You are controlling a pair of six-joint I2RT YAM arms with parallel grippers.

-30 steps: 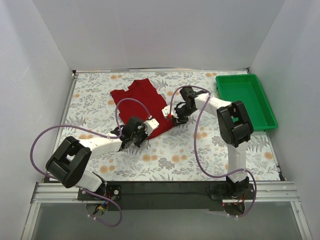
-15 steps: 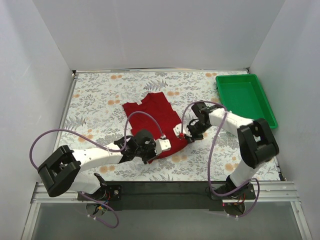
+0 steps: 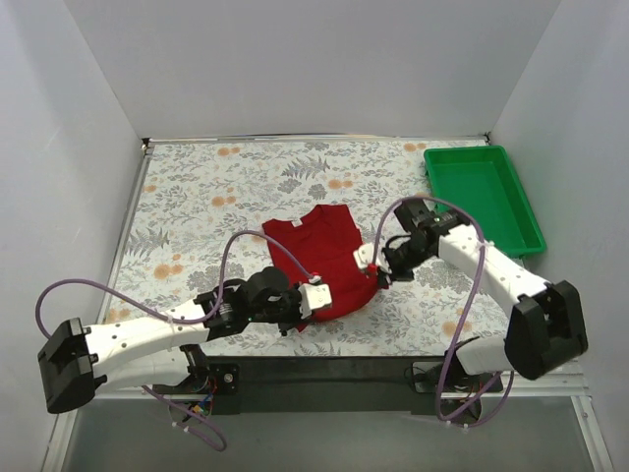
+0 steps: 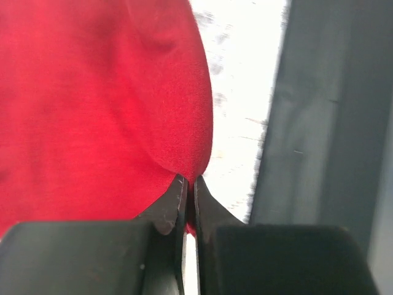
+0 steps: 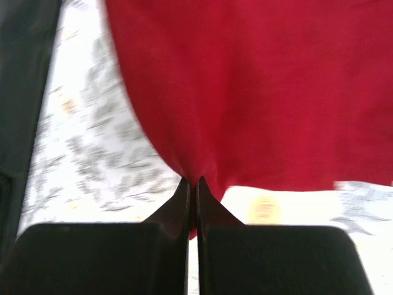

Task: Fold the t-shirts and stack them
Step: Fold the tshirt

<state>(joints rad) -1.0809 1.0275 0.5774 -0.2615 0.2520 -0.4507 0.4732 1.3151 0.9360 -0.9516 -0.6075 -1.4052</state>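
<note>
Right gripper [image 5: 191, 184]: both dark jaws pressed together, tips pinching a gathered fold at the lower edge of the dark red t-shirt [image 5: 258, 92]. The cloth fans up and out from the pinch and fills the upper frame. The floral table cover [image 5: 92, 153] shows blurred beneath, left and right. A dark band [image 5: 21, 92] runs along the left edge.

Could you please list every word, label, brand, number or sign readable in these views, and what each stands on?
There is none to read. The t-shirt is plain red with no print, the green tray carries no label, and the table cover shows only flowers and leaves. The left gripper and right gripper, both shut on the t-shirt, show no markings.
</note>
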